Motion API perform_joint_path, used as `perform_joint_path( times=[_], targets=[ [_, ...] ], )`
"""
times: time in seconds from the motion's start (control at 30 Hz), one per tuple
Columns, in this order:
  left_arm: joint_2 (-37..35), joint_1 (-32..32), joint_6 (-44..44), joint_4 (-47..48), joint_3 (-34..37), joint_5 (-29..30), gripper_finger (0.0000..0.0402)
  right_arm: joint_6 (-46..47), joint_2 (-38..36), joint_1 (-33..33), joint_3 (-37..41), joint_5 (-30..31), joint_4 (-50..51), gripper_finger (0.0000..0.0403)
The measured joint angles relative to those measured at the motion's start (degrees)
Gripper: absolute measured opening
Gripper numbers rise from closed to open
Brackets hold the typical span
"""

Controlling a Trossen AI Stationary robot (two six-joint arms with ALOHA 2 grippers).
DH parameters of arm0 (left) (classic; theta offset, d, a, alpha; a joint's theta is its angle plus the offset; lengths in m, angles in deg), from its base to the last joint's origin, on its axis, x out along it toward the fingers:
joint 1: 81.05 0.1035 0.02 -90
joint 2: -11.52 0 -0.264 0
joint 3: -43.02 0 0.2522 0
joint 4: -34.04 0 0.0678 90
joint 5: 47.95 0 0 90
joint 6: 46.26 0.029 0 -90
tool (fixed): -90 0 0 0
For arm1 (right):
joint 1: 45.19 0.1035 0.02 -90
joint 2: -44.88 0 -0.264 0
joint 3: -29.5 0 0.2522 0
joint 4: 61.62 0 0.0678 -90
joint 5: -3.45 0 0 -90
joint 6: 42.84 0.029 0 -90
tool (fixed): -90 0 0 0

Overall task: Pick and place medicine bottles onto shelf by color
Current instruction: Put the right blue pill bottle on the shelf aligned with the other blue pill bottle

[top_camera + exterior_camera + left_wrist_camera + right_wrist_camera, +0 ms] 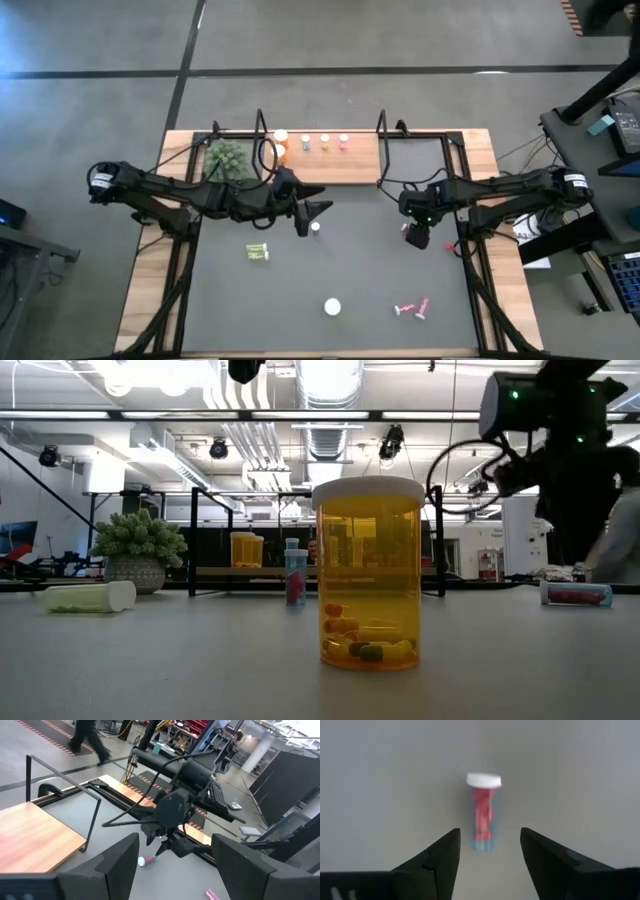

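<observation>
Dark grey table mat (360, 270), right gripper (489, 851) held open above a lying blue bottle (482, 815), nothing gripped, left gripper (172, 865) spread open and empty near the shelf (340, 163).

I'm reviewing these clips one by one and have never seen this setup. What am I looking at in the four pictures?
Two dark robot arms work at a table. One picture looks straight down, one sits at table height, and two come from cameras on the arms' wrists. The left hand is open and empty over the grey mat, near the wooden shelf, where a few small bottles stand. The right hand is open above a blue bottle lying on its side. Also on the mat: a big orange bottle standing, two yellow-green bottles lying, and two pink ones. Nothing is held.
</observation>
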Motion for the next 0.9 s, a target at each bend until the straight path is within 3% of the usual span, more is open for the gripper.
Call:
perform_joint_path(
  times=[0.57,0.9],
  targets=[
    [0.0,0.0,0.0,0.0,0.0,0.0,0.0234,2.6,0.5,0.0,5.9,-0.4,-9.5,0.0199],
    [0.0,0.0,0.1,0.0,0.0,0.0,0.0234,3.6,6.8,0.0,6.4,-0.2,-11.3,0.0176]
  ],
)
